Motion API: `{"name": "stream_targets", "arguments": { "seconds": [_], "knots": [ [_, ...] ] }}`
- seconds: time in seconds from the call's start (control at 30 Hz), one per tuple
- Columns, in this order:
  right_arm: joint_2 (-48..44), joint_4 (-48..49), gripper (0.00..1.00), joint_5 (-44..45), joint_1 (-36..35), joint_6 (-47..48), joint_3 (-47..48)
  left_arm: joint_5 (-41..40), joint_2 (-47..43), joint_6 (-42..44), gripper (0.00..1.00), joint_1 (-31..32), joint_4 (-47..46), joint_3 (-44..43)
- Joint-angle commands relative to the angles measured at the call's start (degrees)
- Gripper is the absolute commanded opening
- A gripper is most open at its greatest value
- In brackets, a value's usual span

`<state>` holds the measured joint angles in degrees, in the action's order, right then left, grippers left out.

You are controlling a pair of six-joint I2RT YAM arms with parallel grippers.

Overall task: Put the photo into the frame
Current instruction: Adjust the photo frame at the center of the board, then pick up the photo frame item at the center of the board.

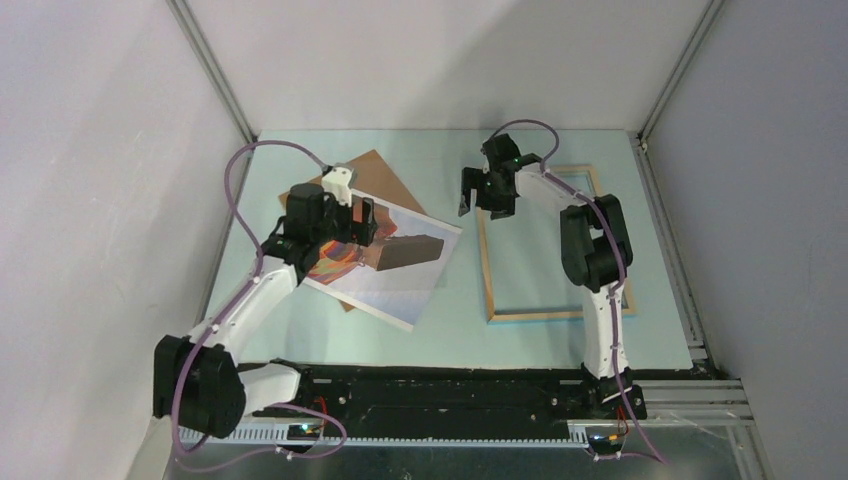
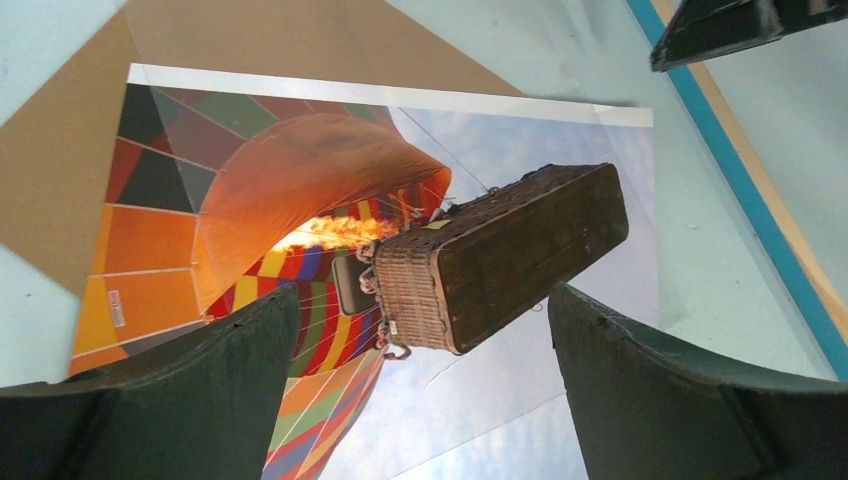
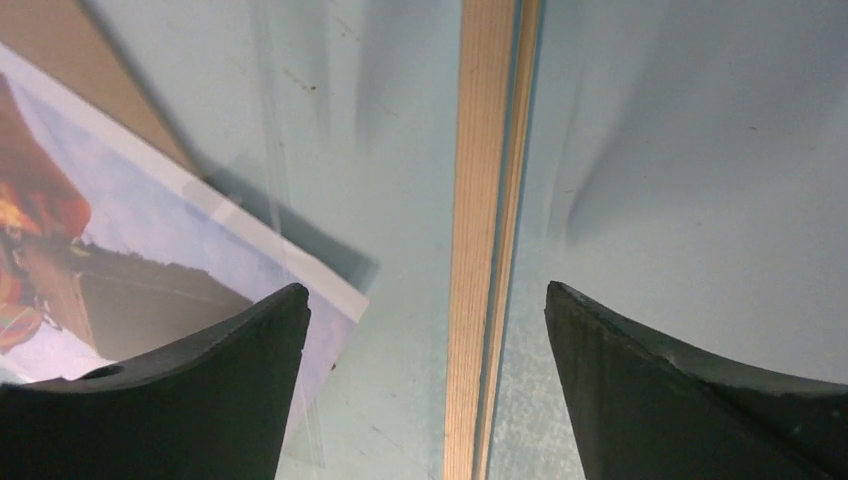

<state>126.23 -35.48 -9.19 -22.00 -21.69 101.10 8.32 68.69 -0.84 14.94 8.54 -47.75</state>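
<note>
With the left tool (image 2: 420,300) and right tool (image 3: 425,300) both wide apart and empty, the flat photo (image 2: 540,130) could crumple if pinched badly.

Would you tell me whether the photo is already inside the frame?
No, the photo lies left of the frame, partly on the brown board.
</note>
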Motion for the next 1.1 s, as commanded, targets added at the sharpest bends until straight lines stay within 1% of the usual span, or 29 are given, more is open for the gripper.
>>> {"name": "stream_targets", "arguments": {
  "seconds": [0.0, 0.13, 0.27, 0.43, 0.53, 0.77, 0.93, 1.07],
  "knots": [
    [-9.27, 2.14, 0.93, 1.67, -0.37, 5.58, 0.04, -1.44, -3.51, 2.43, 0.98, -1.98, 0.88, 0.58],
    [-14.42, 2.99, 0.97, 2.93, -0.65, 12.52, -1.61, 0.71, -5.9, 2.78, 0.98, -5.14, 0.98, 1.58],
    [-19.2, 4.0, 0.98, 3.33, -1.6, 17.57, -3.67, 2.85, -7.99, 3.82, 0.98, -8.66, 0.96, 2.0],
    [-24.51, 7.22, 0.99, 5.95, -4.7, 21.37, -7.88, 2.82, -9.17, 4.98, 0.99, -11.01, 0.96, 1.85],
    [-25.55, 9.14, 0.99, 5.84, -6.15, 23.68, -9.08, 2.54, -7.97, 4.66, 0.98, -12.0, 0.94, 1.45],
    [-22.34, 12.01, 1.0, 0.61, -8.56, 21.06, -7.86, -0.08, -2.01, 2.41, 0.98, -14.4, 2.59, -1.09],
    [-16.99, 12.56, 0.99, -2.88, -10.4, 18.91, -4.85, 0.7, 3.28, 1.33, 0.98, -18.05, 7.07, -4.79],
    [-12.19, 11.89, 0.99, -5.11, -10.6, 16.1, -1.58, 1.62, 7.03, -0.82, 0.98, -19.4, 9.51, -7.16]
  ]
}}
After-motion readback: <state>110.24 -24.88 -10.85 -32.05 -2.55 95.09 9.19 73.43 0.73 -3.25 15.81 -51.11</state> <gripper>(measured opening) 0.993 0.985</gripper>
